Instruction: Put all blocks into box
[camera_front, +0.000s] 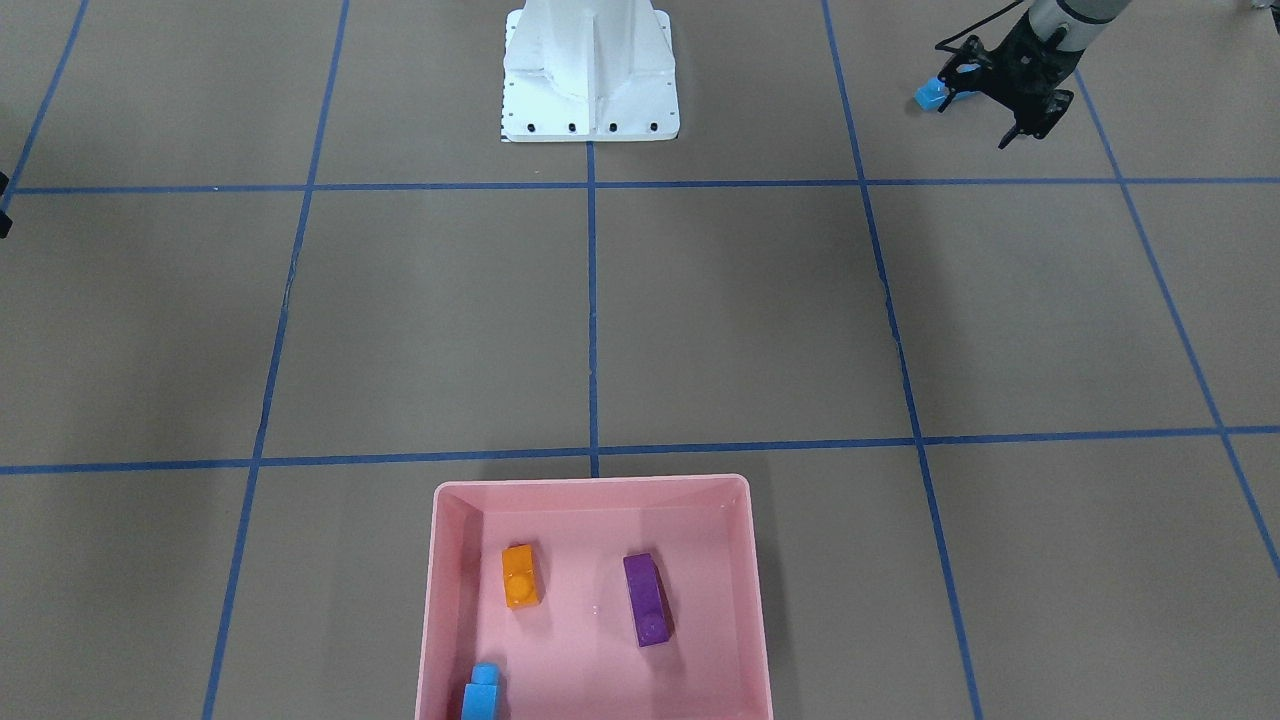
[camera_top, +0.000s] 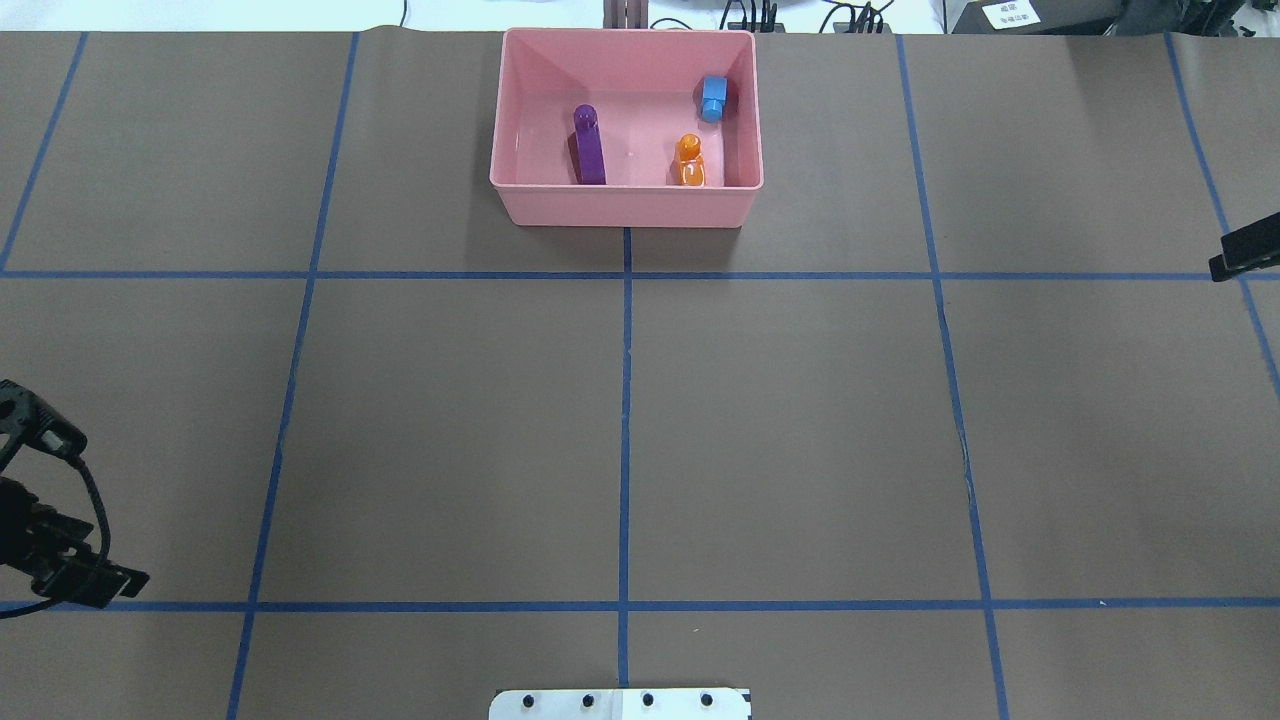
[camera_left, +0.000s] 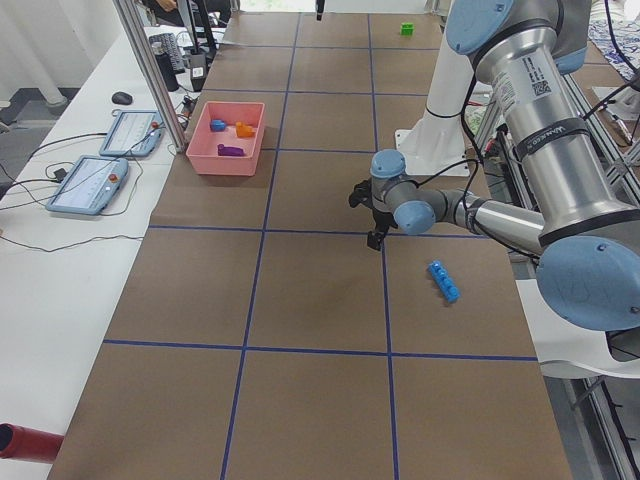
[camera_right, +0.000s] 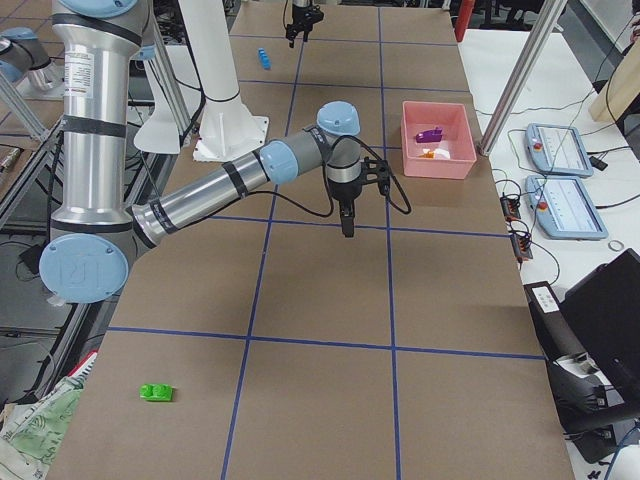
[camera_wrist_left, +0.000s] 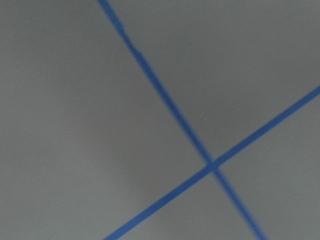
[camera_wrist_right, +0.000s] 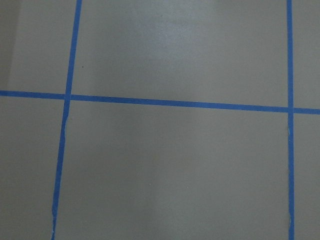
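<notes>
The pink box (camera_top: 625, 207) stands at the table's far middle and shows near the front edge in the front view (camera_front: 590, 486). In it lie the orange block (camera_top: 689, 165), the purple block (camera_top: 588, 148) and the small blue block (camera_top: 712, 98). The long blue block (camera_left: 443, 281) lies on the table on my left side, apart from my left gripper (camera_front: 1008, 140), which hovers beside it with open, empty fingers. The green block (camera_right: 156, 393) lies far out on my right side. My right gripper (camera_right: 347, 228) hangs over bare table; it is open and empty.
The white robot base (camera_front: 590, 70) stands at the table's near middle edge. Blue tape lines grid the brown table. Control tablets (camera_left: 90, 185) and a metal post (camera_left: 150, 70) stand on the bench beyond the box. Both wrist views show only table and tape.
</notes>
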